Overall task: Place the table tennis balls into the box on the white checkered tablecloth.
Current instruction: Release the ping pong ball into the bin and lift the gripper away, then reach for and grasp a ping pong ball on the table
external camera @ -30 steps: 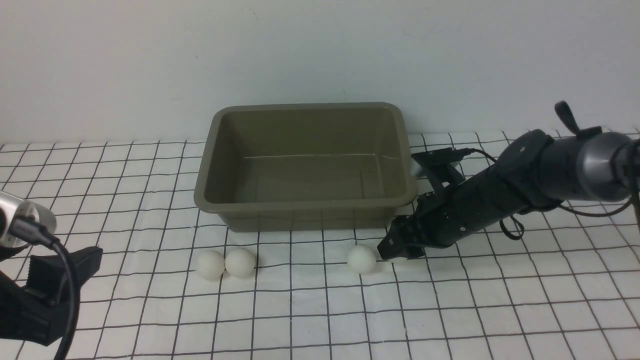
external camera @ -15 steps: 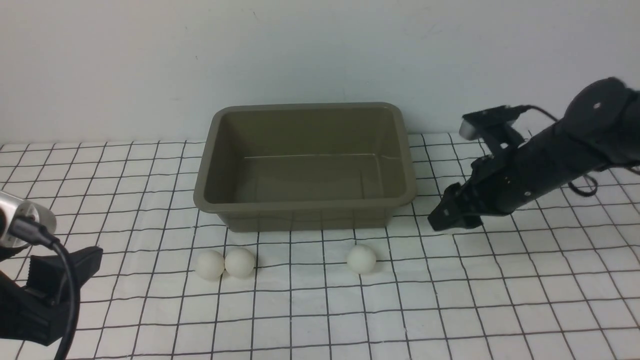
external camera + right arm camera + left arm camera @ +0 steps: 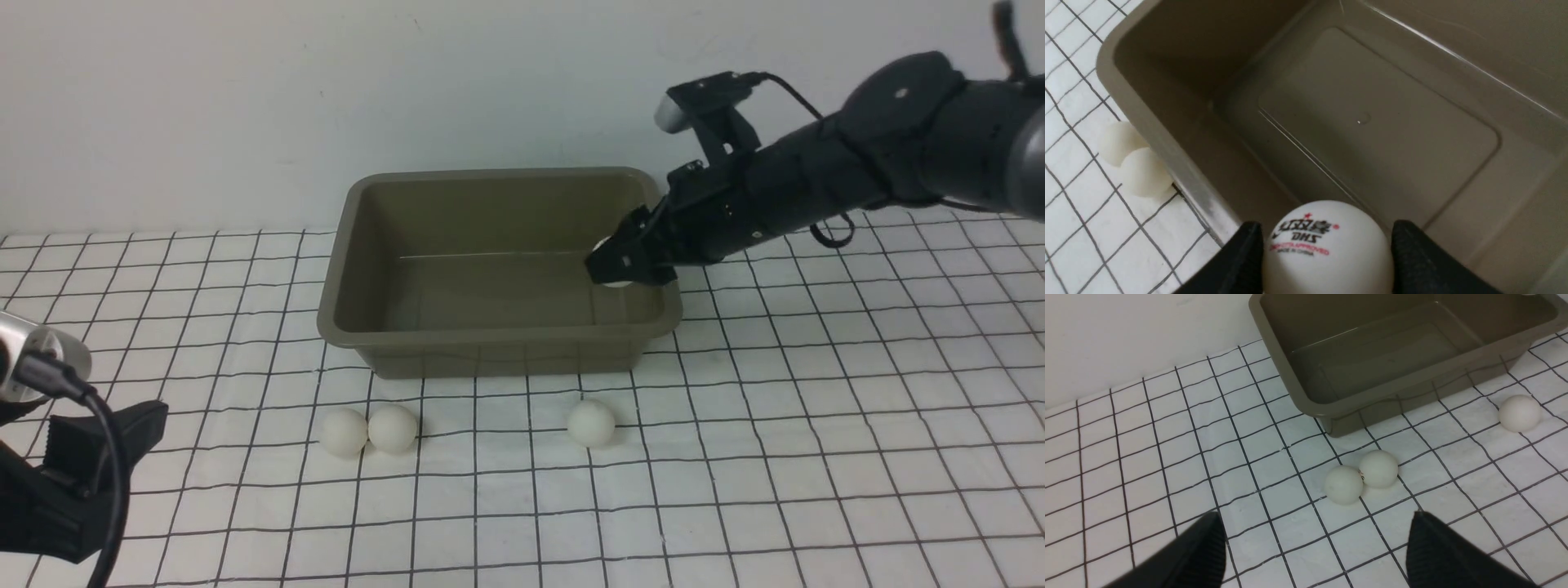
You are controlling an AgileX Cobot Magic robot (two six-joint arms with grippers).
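Right wrist view, right gripper (image 3: 1327,245) pinching ball (image 3: 1327,257) above box (image 3: 1149,108), left gripper (image 3: 1314,528) spread

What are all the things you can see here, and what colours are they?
loose balls: three, white, on the tablecloth in front of the box; two touch each other, one sits alone further to the robot's right
held ball: one, white with dark and red print, in the right claw above the box's right end
box: one, olive-brown, on the tablecloth near the wall, nothing lying in it
tablecloth: one, white with thin black checks, under everything
wall: one, pale grey-white, behind the box
left claw: one, black, open, low at the robot's left, holding nothing
right claw: one, black, closed on the held ball
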